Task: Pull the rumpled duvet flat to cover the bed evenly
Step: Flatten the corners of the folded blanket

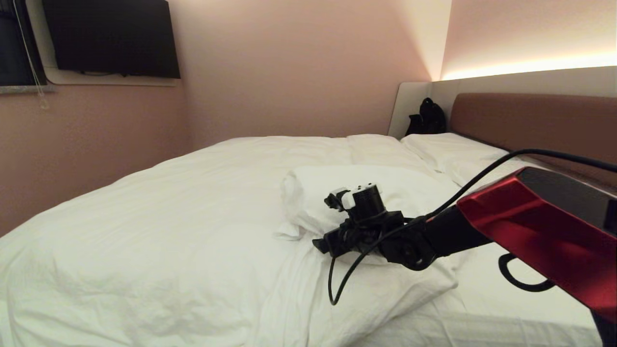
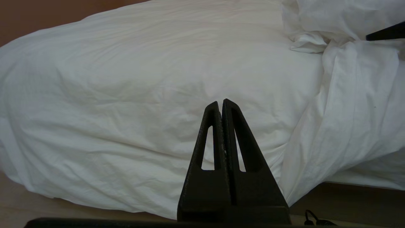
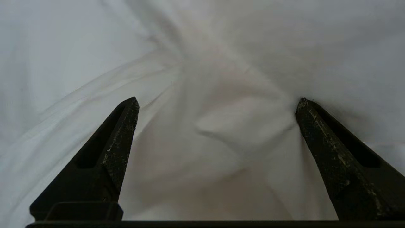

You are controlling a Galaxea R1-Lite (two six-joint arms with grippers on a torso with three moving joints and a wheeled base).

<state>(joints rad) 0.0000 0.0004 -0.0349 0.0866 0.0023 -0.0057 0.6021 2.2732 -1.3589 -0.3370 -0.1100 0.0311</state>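
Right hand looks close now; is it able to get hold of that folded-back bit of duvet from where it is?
Probably yes. The right hand is open just above the duvet, its fingers either side of a raised crease, with nothing between them and the cloth.

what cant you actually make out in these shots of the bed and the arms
- Head view: right gripper fingertips, hidden behind its own wrist.
- Right wrist view: whether the open fingers touch the puffy white duvet.
- Head view: small black object beside the mauve-brown headboard, too dark to identify.
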